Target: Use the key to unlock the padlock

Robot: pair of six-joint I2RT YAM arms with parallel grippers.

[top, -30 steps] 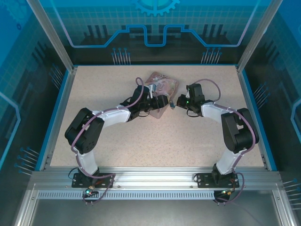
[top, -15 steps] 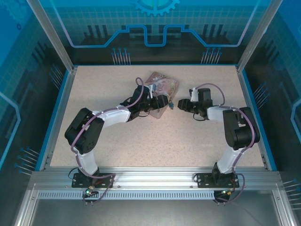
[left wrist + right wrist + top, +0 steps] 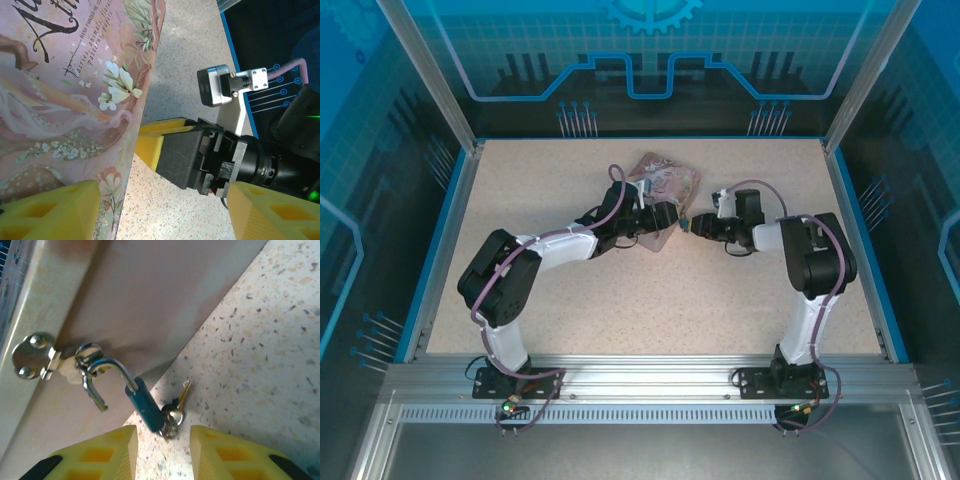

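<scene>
Padlock [image 3: 144, 406]: it hung by its thin shackle from the clasp [image 3: 37, 357] on the side of the pink tin [image 3: 665, 180]. Its blue body lay on the tabletop [image 3: 620, 290] just off the tin's edge, about midway between the left and right edges and nearer the far edge than the near one.
Padlock axis: slanted, with the shackle end toward the tin and the keyhole end pointing back at the right end effector [image 3: 160, 437].
Shackle: one leg seemed to end free beside the body; I could not tell whether it was latched.
Key [image 3: 183, 391]: it sat on a small ring [image 3: 172, 416] at the padlock's keyhole end. The blade angled off to one side and away from the right end effector.
Right end effector: released, with nothing between its yellow fingers [image 3: 107, 450]. The gap was lined up on the ring and the padlock's lower end, which lay just ahead of the tips.
Left end effector [image 3: 165, 200]: spread wide across the tin's edge, clenched on nothing I could see.
Nearer arm: the right, by a clear margin.
Coming move, as I judged it: a short advance along the padlock's own line to pinch the key at the ring.
</scene>
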